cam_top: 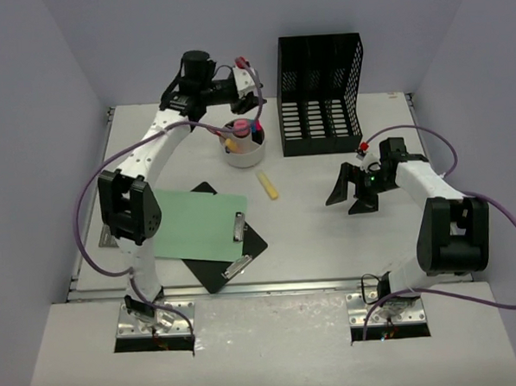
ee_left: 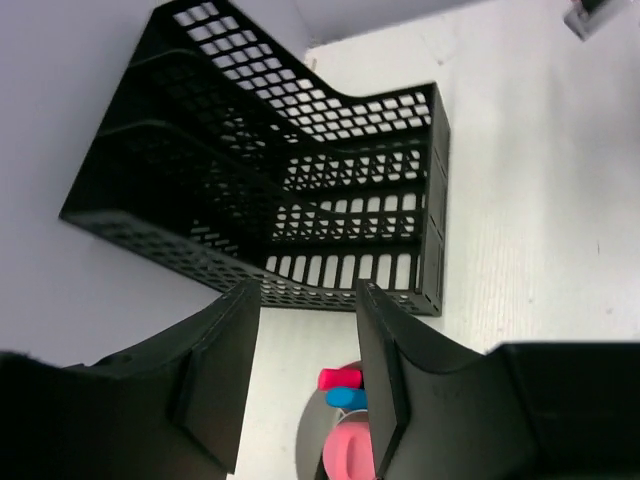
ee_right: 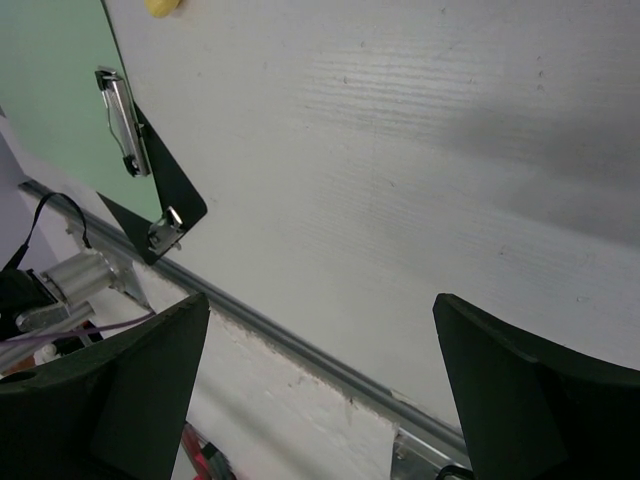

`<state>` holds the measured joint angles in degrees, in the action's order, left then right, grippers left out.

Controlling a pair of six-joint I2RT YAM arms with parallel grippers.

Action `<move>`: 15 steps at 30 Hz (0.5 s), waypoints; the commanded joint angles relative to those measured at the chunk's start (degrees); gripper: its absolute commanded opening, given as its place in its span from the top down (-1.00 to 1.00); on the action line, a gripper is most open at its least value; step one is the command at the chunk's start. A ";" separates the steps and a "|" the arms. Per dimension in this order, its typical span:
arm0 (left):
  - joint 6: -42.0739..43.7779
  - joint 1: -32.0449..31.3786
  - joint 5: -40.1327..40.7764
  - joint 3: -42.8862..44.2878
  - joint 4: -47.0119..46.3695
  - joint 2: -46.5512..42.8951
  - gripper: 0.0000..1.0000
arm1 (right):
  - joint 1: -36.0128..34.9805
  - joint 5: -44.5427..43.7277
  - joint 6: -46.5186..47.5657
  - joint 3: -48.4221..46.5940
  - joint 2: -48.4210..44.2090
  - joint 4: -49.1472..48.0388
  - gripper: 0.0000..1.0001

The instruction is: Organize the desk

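The white desk holds a small round white cup with pink and blue markers standing in it. My left gripper hangs above the cup at the back. In the left wrist view, the left gripper is open with nothing between its fingers, and the cup lies just below them. A yellow marker lies loose on the desk right of the cup. My right gripper hovers over the right half of the desk. It stands wide open and empty.
A black mesh file rack stands at the back, right of the cup. A green clipboard lies over a black clipboard at the front left. The silver rail runs along the desk's near edge.
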<state>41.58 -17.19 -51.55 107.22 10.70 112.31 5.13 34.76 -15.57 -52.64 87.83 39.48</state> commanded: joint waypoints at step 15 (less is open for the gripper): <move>55.79 -20.51 30.45 -0.43 51.45 11.96 0.18 | 0.32 1.27 0.72 -1.50 0.06 -0.55 -0.87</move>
<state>90.76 -37.74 -24.77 106.56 62.39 125.27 5.13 34.79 -15.35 -52.64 87.88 39.53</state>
